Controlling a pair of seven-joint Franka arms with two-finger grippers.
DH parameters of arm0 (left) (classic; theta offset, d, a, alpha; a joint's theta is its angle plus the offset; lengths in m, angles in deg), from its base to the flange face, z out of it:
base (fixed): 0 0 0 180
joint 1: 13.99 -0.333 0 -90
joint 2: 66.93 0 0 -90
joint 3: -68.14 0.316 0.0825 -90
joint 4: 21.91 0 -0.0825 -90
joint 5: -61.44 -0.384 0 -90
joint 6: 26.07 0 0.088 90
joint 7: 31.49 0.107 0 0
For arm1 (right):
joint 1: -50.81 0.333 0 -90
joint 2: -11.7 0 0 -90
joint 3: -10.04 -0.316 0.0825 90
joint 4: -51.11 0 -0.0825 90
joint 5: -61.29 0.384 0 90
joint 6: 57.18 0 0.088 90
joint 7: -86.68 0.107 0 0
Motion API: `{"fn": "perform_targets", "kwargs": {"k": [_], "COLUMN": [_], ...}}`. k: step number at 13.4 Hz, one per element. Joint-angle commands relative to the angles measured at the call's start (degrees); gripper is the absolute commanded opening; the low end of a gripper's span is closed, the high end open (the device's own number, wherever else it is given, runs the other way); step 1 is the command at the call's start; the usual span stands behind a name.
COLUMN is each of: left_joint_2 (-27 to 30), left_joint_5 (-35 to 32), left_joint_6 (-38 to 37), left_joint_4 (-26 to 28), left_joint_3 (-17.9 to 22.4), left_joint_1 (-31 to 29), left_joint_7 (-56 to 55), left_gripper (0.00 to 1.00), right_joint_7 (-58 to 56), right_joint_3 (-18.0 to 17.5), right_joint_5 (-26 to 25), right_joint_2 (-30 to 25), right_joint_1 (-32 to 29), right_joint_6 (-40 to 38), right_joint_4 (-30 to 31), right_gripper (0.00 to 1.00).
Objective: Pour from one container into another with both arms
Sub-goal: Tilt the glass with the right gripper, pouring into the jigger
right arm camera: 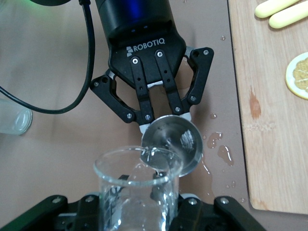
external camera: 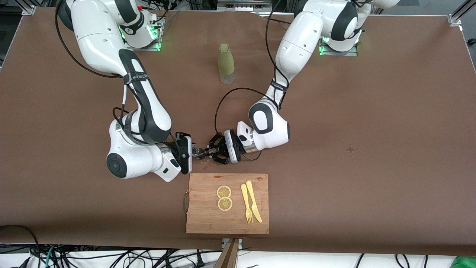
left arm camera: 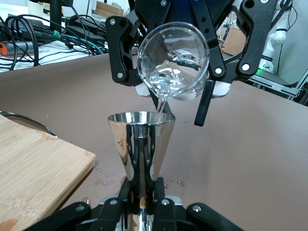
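Your right gripper [external camera: 193, 152] grasps the tilted glass cup [left arm camera: 173, 62], its lip over the steel jigger [left arm camera: 141, 144] clenched in your left gripper [external camera: 210, 152], at the cutting board's [external camera: 227, 219] twelve o'clock.

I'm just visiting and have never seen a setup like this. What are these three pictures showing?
Two white jointed robot arms stand at a brown table. The wide picture looks down from a camera facing them; the other two come from cameras on each arm's wrist.

The left gripper holds a small shiny steel hourglass-shaped jigger upright. The right gripper tips a small clear glass cup above it, and liquid runs into the jigger.

Nearer the camera lies a wooden cutting board with two lemon slices, a yellow plastic fork and a yellow plastic knife. A tall olive-green bottle stands near the arms' bases.
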Motion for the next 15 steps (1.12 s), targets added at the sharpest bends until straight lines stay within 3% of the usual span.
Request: {"fn": "perform_targets", "kwargs": {"k": [1, 11, 15], "left_joint_2": [-1.3, -1.3, -1.3], "left_joint_5": [2.4, 2.5, 2.4], "left_joint_6": [0.3, 0.0, -0.3], "left_joint_4": [-2.3, -2.3, -2.3], "left_joint_3": [0.9, 0.9, 0.9], "left_joint_1": [0.3, 0.1, 0.0], "left_joint_7": [-0.2, 0.1, 0.2], "left_gripper": [0.00, 0.00, 0.00], "right_joint_7": [1.1, -5.7, -10.5], "right_joint_3": [-0.3, -0.3, -0.1], "right_joint_5": [-2.1, -2.2, 6.9], "right_joint_2": [-0.9, -0.9, -0.8], "right_joint_1": [0.8, -0.1, -2.0], "right_joint_6": [-1.0, -1.0, -1.0], "right_joint_4": [0.1, 0.3, 0.5], "right_gripper": [0.32, 0.33, 0.33]}}
